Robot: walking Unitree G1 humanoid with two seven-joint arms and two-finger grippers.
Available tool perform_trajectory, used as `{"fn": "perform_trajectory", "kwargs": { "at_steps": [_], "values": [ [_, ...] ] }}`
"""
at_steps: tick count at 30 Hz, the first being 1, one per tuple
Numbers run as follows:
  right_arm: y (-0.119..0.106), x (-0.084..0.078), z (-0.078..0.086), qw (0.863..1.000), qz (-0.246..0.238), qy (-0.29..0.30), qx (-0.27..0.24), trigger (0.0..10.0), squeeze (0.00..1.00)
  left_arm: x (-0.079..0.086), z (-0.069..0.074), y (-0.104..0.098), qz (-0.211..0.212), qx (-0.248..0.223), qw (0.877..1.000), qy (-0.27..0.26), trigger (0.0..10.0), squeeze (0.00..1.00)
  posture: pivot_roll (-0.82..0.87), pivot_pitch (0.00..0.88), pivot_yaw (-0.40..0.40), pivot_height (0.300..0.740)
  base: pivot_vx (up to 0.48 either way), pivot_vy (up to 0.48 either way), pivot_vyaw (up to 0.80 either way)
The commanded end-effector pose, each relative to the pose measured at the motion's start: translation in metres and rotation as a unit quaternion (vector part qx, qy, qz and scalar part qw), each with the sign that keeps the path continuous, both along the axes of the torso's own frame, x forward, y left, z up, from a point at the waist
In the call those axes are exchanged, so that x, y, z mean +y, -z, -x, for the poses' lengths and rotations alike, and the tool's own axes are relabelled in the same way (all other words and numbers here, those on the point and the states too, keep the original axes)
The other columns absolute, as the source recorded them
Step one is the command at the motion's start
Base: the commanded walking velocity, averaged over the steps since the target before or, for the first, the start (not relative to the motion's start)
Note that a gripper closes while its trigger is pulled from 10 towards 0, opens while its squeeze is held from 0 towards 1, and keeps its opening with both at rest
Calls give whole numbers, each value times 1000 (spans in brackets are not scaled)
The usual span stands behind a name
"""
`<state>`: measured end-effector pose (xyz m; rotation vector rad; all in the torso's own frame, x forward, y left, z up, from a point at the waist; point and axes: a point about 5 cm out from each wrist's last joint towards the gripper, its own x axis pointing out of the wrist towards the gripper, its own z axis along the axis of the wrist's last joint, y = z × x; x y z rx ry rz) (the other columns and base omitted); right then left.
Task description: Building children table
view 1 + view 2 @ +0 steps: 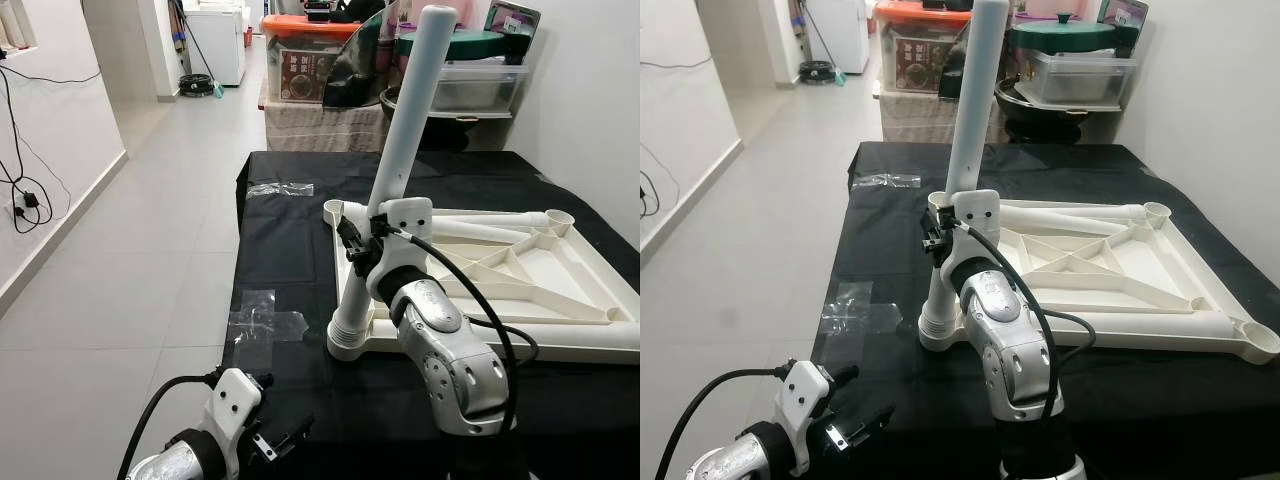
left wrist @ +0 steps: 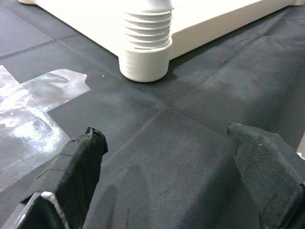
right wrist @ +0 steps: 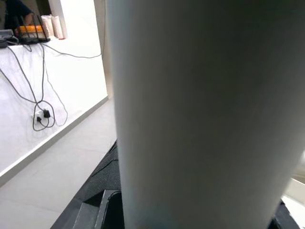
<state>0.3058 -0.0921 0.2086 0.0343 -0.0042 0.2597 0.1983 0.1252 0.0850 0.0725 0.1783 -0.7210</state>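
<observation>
A white plastic table top (image 1: 570,335) lies upside down on a black cloth. A long white leg (image 1: 410,110) stands tilted in the near-left corner socket (image 1: 350,340). Its ribbed base (image 2: 145,43) sits in that socket. My right gripper (image 1: 358,245) is shut on the leg's lower part, and in the right wrist view the leg (image 3: 200,114) is pressed close. My left gripper (image 1: 285,440) hovers low over the cloth at the near-left edge. It is open and holds nothing, with its fingers (image 2: 71,176) spread wide before the socket. A second white leg (image 1: 490,218) lies across the far side of the table top.
Two patches of clear tape (image 1: 265,320) (image 1: 280,188) stick to the cloth. Storage boxes, among them an orange-lidded bin (image 1: 305,60), stand behind the table. Tiled floor (image 1: 150,260) runs along the left, with cables on the white wall (image 1: 20,190).
</observation>
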Motion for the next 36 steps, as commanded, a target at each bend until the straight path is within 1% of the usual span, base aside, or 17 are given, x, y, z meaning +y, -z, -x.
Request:
{"fn": "perform_trajectory", "kwargs": {
  "at_steps": [1,11,36],
  "values": [
    [36,-10,0,995,38,21,86,10000,0,0,0,0,1,6,1000,5,10000,0,56,0,-40,740,0,0,0],
    [32,-7,1,996,47,14,72,10000,0,-1,0,-2,4,7,1000,7,10000,0,57,0,-43,740,0,0,0],
    [25,-9,0,997,54,16,55,10000,0,-2,-1,-4,7,7,1000,8,10000,0,51,0,-37,740,0,0,0]
  ]
}}
